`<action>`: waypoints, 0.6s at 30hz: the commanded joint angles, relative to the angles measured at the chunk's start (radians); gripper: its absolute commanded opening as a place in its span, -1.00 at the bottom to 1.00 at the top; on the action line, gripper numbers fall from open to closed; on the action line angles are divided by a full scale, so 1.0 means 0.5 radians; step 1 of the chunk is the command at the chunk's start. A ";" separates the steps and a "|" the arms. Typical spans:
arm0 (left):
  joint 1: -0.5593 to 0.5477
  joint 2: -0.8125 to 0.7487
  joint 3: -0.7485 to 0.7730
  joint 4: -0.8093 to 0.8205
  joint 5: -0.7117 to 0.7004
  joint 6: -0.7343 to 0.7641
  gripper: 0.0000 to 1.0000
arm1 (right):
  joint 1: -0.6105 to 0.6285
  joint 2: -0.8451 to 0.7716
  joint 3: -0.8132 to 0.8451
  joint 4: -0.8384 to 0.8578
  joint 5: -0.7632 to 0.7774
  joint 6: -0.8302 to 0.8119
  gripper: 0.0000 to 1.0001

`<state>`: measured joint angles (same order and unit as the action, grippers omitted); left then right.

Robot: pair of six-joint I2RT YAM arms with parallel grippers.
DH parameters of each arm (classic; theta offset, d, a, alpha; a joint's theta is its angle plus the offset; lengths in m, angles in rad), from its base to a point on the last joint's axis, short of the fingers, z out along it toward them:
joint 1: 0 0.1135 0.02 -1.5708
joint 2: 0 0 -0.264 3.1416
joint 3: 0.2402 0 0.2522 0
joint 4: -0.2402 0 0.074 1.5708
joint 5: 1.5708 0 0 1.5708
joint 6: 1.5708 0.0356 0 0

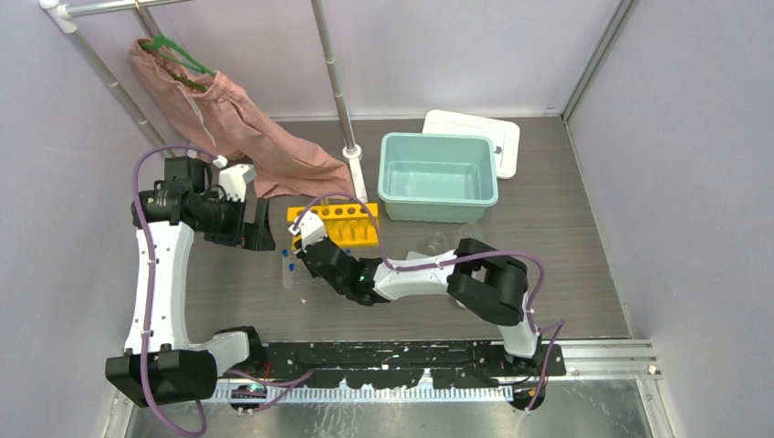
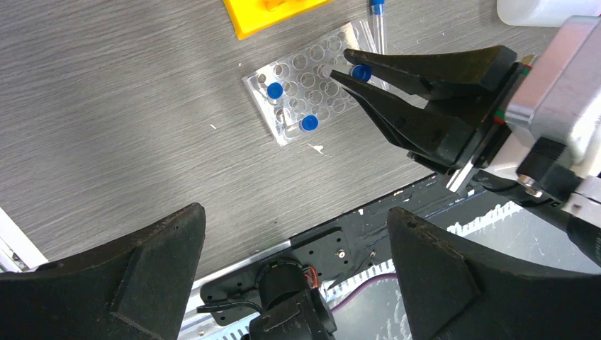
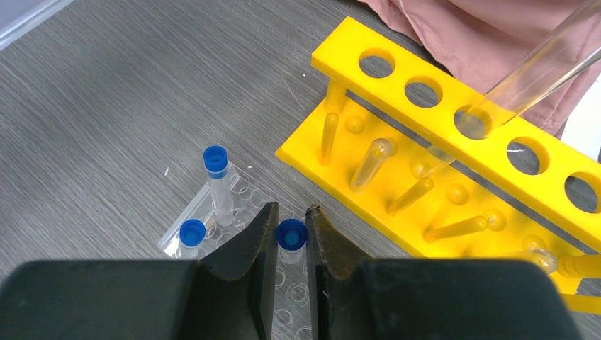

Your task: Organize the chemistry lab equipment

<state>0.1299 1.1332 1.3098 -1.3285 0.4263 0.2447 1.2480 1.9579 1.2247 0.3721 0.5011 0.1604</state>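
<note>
Tube with blue cap [image 3: 290, 234] is clamped by right gripper [image 3: 290, 212] over well tray [image 3: 244, 193]; left gripper [image 2: 294, 219] is held wide.

Clock from well tray [image 1: 288, 272], top view.
- 6–9: bare table [image 1: 233, 297], open lane.
- 10–11: L gripper [image 1: 256, 239] hangs near, jaws wide apart.
- 12–1: yellow rack [image 1: 336, 224] just beside the tray, slanted glass tube [image 3: 528, 74] poking up from it.
- 3–4: blocked by R arm; R gripper [image 3: 290, 237] sits over the tray, pinching a blue-capped tube [image 3: 290, 232].
- Other capped tubes [image 3: 191, 232] crowd the tray near its fingers.
</note>
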 commanded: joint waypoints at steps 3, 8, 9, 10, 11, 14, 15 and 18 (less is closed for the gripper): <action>-0.005 -0.018 0.031 0.027 0.016 0.025 0.99 | 0.001 0.057 0.035 0.124 0.037 0.017 -0.99; -0.003 -0.003 -0.005 0.058 0.017 0.019 0.99 | 0.000 0.077 0.034 0.120 0.041 0.010 -0.99; -0.005 -0.002 -0.012 0.066 0.017 0.017 0.99 | -0.002 0.077 0.034 0.123 0.044 0.009 -0.99; -0.005 -0.002 -0.017 0.072 0.018 0.019 0.99 | -0.002 0.080 0.030 0.126 0.045 0.008 -0.99; -0.005 -0.002 -0.018 0.075 0.019 0.017 0.99 | -0.001 0.083 0.027 0.129 0.044 0.002 -0.99; -0.005 -0.002 -0.021 0.082 0.017 0.014 0.99 | -0.001 0.089 0.015 0.147 0.038 0.004 -0.99; -0.005 -0.003 -0.021 0.083 0.014 0.016 0.99 | 0.001 0.093 0.010 0.153 0.032 0.004 -0.99; -0.005 -0.006 -0.022 0.085 -0.002 0.016 0.99 | 0.004 0.101 0.008 0.159 0.024 0.018 -0.78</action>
<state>0.1299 1.1370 1.2961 -1.3155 0.4263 0.2440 1.2480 2.0083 1.2243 0.3901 0.5003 0.1608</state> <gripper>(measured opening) 0.996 0.240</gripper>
